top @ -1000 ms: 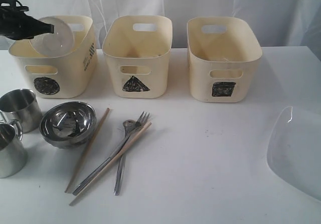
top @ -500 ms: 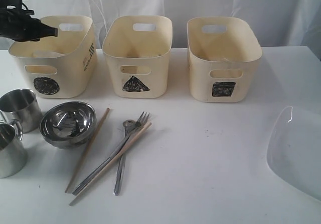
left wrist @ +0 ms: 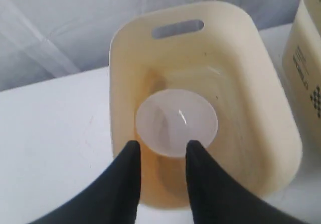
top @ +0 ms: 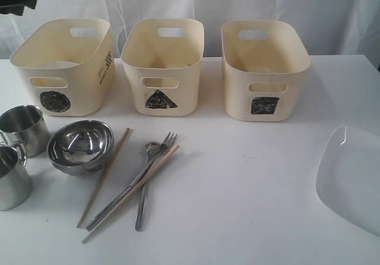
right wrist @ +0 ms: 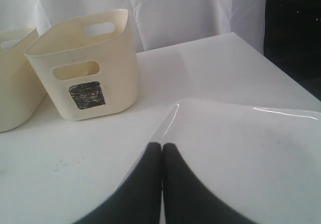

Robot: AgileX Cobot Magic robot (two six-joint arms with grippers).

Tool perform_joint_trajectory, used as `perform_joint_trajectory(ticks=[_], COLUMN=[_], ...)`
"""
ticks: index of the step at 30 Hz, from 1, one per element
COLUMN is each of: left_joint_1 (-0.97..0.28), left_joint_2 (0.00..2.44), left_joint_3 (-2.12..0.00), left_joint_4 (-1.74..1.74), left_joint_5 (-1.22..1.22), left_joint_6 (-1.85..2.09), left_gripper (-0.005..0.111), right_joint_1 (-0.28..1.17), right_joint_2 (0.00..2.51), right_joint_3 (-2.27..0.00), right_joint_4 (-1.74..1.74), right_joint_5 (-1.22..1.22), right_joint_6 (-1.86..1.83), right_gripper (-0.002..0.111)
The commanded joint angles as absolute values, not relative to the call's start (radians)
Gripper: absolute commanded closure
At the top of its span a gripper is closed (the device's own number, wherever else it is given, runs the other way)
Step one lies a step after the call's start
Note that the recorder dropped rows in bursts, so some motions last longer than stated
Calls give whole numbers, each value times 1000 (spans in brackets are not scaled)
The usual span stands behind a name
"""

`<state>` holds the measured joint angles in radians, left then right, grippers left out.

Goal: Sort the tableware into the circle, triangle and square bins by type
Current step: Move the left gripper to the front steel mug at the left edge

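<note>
The left fingers (left wrist: 125,184) are hanging spread apart above the circle bin (left wrist: 271,118), where the small white bowl (left wrist: 176,121) is sitting upright on the floor, free of them. The arm is probably best rising straight up, clearing the rim before swinging toward the steel bowl (top: 80,146) on the tabletop (top: 237,205). The right fingers (right wrist: 150,184) are pressed together over the white plate (right wrist: 241,148), apparently gripping nothing.
</note>
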<state>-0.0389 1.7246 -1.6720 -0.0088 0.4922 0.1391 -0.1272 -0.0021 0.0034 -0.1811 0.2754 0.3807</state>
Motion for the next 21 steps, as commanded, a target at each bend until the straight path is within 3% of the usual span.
perform_joint_trajectory(ticks=[1,9,15,21], left_joint_1=[-41,-41,-39,-39], left_joint_2=[1624,1452,1354,1317], left_joint_3=[-1675,-1460,-1169,-1029], left_joint_4=[24,-6,200,246], left_joint_5=[689,833,771,766], left_joint_6=[131,128,-71,-117], left_gripper=[70,70,70,70], right_joint_1=[-121,-121,-121,-121], right_joint_2=[0,0,0,0], right_joint_3=[0,0,0,0], right_joint_4=[-184,-184,-184,-184], right_joint_5=[268,268,268,268], right_joint_6=[378,378,378,378], right_gripper=[108,108,108,108])
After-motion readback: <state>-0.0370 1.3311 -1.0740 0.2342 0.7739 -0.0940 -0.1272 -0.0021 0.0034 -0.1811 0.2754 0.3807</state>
